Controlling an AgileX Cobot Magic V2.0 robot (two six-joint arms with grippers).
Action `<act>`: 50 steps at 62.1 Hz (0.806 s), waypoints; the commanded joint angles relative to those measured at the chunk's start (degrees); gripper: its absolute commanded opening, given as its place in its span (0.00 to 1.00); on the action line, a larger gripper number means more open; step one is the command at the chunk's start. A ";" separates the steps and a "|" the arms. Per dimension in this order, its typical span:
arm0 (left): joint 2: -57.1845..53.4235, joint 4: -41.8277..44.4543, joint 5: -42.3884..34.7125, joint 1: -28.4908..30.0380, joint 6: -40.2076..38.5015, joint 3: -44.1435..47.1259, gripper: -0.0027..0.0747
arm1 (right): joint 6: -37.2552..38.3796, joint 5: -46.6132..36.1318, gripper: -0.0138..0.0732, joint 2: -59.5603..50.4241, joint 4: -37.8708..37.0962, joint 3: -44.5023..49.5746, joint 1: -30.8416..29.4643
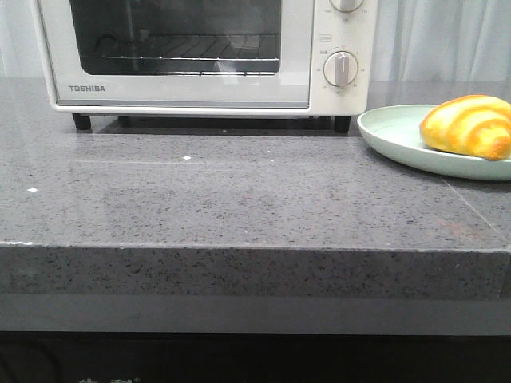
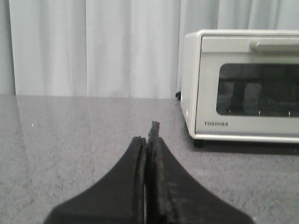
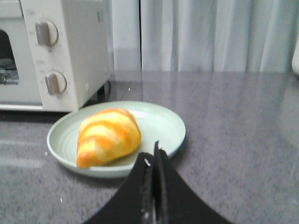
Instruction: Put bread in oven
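Observation:
The bread, a glossy golden-orange roll with paler stripes, lies on a pale green plate at the right of the counter. It also shows in the right wrist view, just ahead of my right gripper, which is shut and empty near the plate's rim. The cream-white Toshiba oven stands at the back with its door closed. My left gripper is shut and empty over bare counter, left of the oven. Neither gripper shows in the front view.
The grey speckled counter has its front edge near the camera. Oven knobs sit on the oven's right side, close to the plate. White curtains hang behind the counter.

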 commanded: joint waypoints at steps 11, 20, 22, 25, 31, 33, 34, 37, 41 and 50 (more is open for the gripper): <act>4.36 -0.56 5.61 -0.32 -0.56 -16.95 0.01 | -0.36 1.85 0.09 1.11 -0.67 -16.15 -0.10; 11.28 -0.44 15.12 -0.32 -0.56 -27.20 0.01 | -0.36 8.04 0.09 7.04 -0.72 -25.37 -0.10; 13.00 -0.44 17.24 -0.32 -0.56 -29.18 0.01 | -0.36 9.05 0.09 8.75 -0.72 -26.90 -0.10; 15.80 -0.44 20.46 -0.32 -0.56 -31.73 0.01 | -0.36 11.75 0.09 11.63 -0.72 -30.17 -0.10; 20.53 -0.44 25.81 -0.32 -0.56 -36.00 0.01 | -0.36 17.06 0.09 16.98 -0.72 -34.73 -0.10; 22.05 -0.44 27.16 -0.32 -0.56 -36.77 0.01 | -0.36 19.15 0.09 18.87 -0.72 -36.01 -0.10; 22.88 -0.44 27.76 -0.32 -0.56 -37.06 0.01 | -0.36 20.35 0.09 19.99 -0.72 -36.65 -0.10; 24.72 -0.44 28.98 -0.32 -0.56 -37.21 0.01 | -0.36 22.82 0.09 22.54 -0.72 -37.60 -0.10; 27.01 -0.44 30.55 -0.32 -0.56 -37.21 0.01 | -0.36 25.52 0.09 25.79 -0.72 -37.81 -0.10; 31.07 -0.73 34.85 -0.32 -0.56 -37.11 0.01 | -0.36 30.80 0.09 31.77 -0.72 -37.72 -0.10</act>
